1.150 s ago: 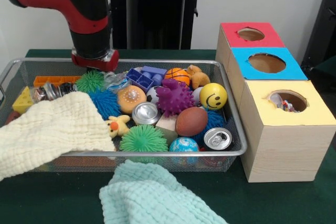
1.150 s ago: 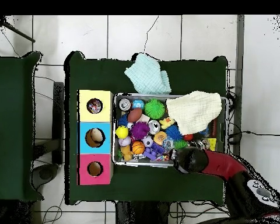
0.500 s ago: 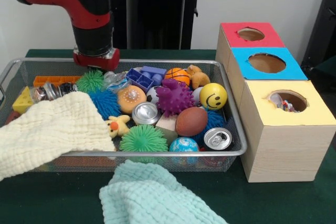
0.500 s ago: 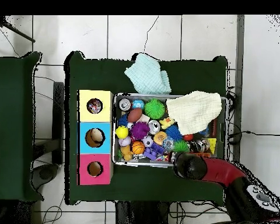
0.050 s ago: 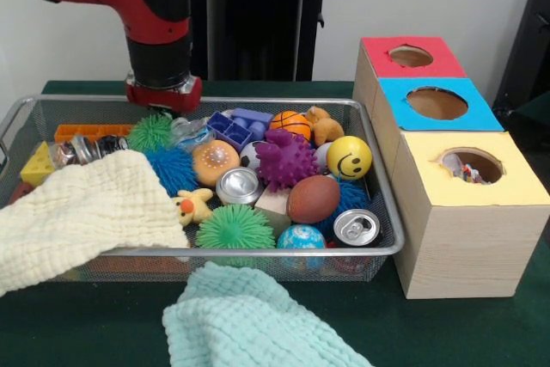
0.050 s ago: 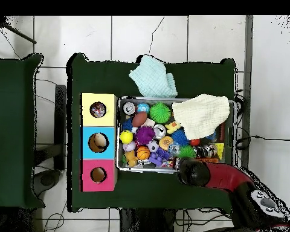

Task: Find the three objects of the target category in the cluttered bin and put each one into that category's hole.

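A crumpled pale-green waffle cloth (image 5: 258,320) lies on the dark green table (image 5: 69,324), just before the basket.

- The silver wire-mesh bin (image 5: 378,251) is the landmark; it stands on the green cloth-covered surface (image 5: 86,333).
- Right of the bin in the front view, just beside it, stands the wooden three-hole box (image 5: 455,238).
- The pale yellow waffle cloth (image 5: 77,212) drapes over the bin's left front corner.
- The mint green waffle cloth (image 5: 249,320) lies on the surface before the bin.
- Inside the bin, the yellow smiley ball (image 5: 349,157) sits toward the right, the purple spiky ball (image 5: 286,159) left of it.
- The silver drink can (image 5: 356,227) lies in the bin's front right corner.
- The red and black arm (image 5: 155,32) hangs over the bin's back rim.
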### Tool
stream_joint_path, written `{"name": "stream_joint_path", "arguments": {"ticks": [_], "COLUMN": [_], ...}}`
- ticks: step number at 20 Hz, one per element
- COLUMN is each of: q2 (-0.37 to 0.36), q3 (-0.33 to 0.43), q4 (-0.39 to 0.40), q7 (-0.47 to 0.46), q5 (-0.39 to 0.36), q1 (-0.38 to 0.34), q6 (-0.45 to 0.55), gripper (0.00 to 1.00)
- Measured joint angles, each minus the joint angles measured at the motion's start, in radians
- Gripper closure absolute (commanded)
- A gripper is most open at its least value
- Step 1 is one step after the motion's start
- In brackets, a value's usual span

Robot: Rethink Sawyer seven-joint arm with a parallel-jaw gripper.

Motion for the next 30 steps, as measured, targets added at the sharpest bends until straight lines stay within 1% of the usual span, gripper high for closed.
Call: {"name": "stream_joint_path", "arguments": {"ticks": [6,13,14,17,19,26,30], "q2": [-0.026,-0.104,-0.134,-0.168,-0.208,-0.283,-0.305], "q3": [-0.009,-0.021,-0.026,-0.029,-0.03,-0.03,-0.03], "q4": [0.023,0.072,0.089,0.107,0.129,0.168,0.174], "q7": [0.0,0.0,0.0,0.0,0.0,0.0,0.0], "q5": [0.009,0.054,0.069,0.082,0.096,0.134,0.144], "q1": [0.026,0.049,0.061,0.074,0.086,0.101,0.102], "q6": [0.001,0.036,0.049,0.058,0.067,0.104,0.121], "gripper": [1.0,1.0,1.0,1.0,1.0,1.0,1.0]}}
